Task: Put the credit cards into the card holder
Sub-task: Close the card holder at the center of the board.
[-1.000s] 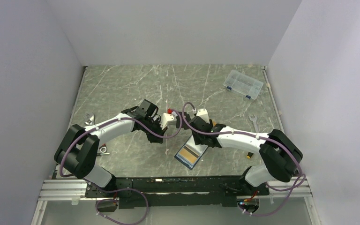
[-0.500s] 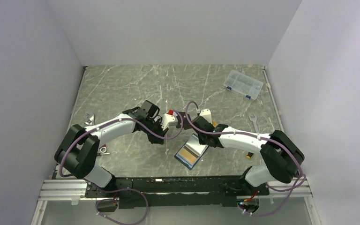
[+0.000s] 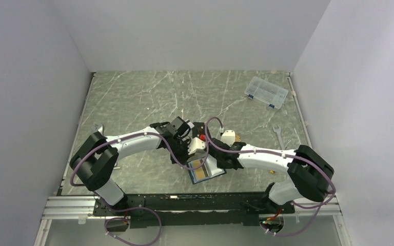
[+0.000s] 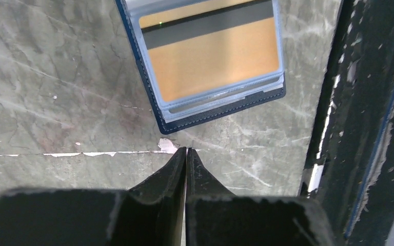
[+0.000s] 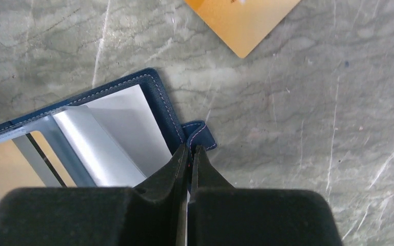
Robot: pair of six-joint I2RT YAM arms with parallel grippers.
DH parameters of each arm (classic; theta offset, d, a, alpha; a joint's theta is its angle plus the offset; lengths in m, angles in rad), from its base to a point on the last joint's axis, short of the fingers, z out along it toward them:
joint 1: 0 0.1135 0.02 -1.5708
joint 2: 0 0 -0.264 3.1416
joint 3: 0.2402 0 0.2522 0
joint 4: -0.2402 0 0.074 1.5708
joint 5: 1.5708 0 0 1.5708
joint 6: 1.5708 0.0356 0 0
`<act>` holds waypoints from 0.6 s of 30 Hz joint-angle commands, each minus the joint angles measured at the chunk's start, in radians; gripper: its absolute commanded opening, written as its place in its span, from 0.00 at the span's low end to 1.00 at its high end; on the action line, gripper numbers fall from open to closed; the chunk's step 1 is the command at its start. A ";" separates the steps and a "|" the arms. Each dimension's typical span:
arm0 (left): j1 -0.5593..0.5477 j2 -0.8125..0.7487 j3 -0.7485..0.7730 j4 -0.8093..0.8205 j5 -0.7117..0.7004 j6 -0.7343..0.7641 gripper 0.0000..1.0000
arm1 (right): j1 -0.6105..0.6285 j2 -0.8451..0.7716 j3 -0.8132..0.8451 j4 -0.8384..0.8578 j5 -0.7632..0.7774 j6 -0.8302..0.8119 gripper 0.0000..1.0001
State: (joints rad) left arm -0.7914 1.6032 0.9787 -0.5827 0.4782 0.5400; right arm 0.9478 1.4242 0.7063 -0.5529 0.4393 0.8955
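Observation:
The navy card holder (image 3: 208, 170) lies open near the table's front edge. An orange-gold credit card (image 4: 210, 51) with a dark stripe sits in its clear sleeve. Empty clear sleeves lie in the half by the snap tab (image 5: 201, 134). Another orange card (image 5: 242, 20) lies loose on the table beyond the holder. My right gripper (image 5: 190, 147) is shut on the holder's edge beside the tab. My left gripper (image 4: 185, 149) is shut with nothing in it, its tips just short of the holder's near corner (image 4: 166, 129).
A clear compartment box (image 3: 266, 92) stands at the back right. One wrench (image 3: 278, 132) lies at the right, another (image 3: 98, 127) at the left. The black front rail (image 3: 184, 197) runs close in front of the holder. A black bar (image 4: 369, 128) fills the left wrist view's right side.
Both arms have swung toward the front edge, the right one down onto the card holder. The right gripper has closed on the holder's edge, and the holder has turned slightly.

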 commanded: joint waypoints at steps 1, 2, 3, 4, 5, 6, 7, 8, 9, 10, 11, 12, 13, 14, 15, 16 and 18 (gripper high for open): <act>-0.025 -0.002 -0.055 0.000 -0.032 0.170 0.09 | 0.053 0.034 -0.052 -0.165 -0.074 0.143 0.00; -0.025 -0.013 -0.077 0.013 -0.041 0.203 0.09 | 0.056 0.033 -0.058 -0.167 -0.077 0.154 0.00; -0.024 -0.031 -0.103 0.041 -0.055 0.228 0.09 | 0.060 0.028 -0.068 -0.165 -0.077 0.164 0.00; -0.025 -0.052 -0.128 0.070 -0.077 0.241 0.09 | 0.061 0.023 -0.078 -0.161 -0.083 0.176 0.00; -0.024 -0.072 -0.146 0.094 -0.093 0.249 0.08 | 0.062 0.015 -0.094 -0.149 -0.092 0.188 0.00; -0.021 -0.096 -0.168 0.121 -0.106 0.254 0.06 | 0.061 0.004 -0.114 -0.133 -0.104 0.200 0.00; -0.017 -0.119 -0.184 0.144 -0.114 0.264 0.05 | 0.061 -0.006 -0.132 -0.114 -0.118 0.212 0.00; -0.012 -0.133 -0.192 0.162 -0.120 0.267 0.04 | 0.062 -0.017 -0.151 -0.100 -0.130 0.224 0.00; -0.002 -0.136 -0.189 0.177 -0.133 0.252 0.03 | 0.062 -0.026 -0.170 -0.084 -0.144 0.242 0.00; 0.011 -0.134 -0.181 0.183 -0.134 0.228 0.03 | 0.059 -0.039 -0.194 -0.058 -0.163 0.254 0.00; 0.024 -0.132 -0.170 0.181 -0.124 0.207 0.03 | 0.055 -0.057 -0.222 -0.028 -0.185 0.269 0.00; 0.035 -0.129 -0.160 0.174 -0.118 0.167 0.04 | 0.046 -0.075 -0.247 0.010 -0.209 0.282 0.00; 0.040 -0.120 -0.143 0.158 -0.112 0.125 0.06 | 0.033 -0.096 -0.273 0.041 -0.229 0.285 0.00; 0.041 -0.104 -0.112 0.125 -0.106 0.075 0.09 | 0.018 -0.114 -0.294 0.060 -0.242 0.285 0.00; 0.042 -0.081 -0.073 0.067 -0.074 0.016 0.09 | -0.001 -0.134 -0.309 0.069 -0.253 0.279 0.00; 0.042 -0.056 -0.022 0.001 -0.024 -0.034 0.09 | -0.023 -0.158 -0.322 0.071 -0.258 0.275 0.00; 0.047 -0.010 0.041 -0.064 0.037 -0.146 0.09 | -0.043 -0.209 -0.338 0.060 -0.256 0.274 0.00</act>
State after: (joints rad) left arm -0.7490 1.5311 0.8825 -0.5308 0.3882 0.6147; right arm 0.9314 1.2198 0.4808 -0.3893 0.3988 1.1419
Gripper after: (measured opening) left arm 0.090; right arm 0.029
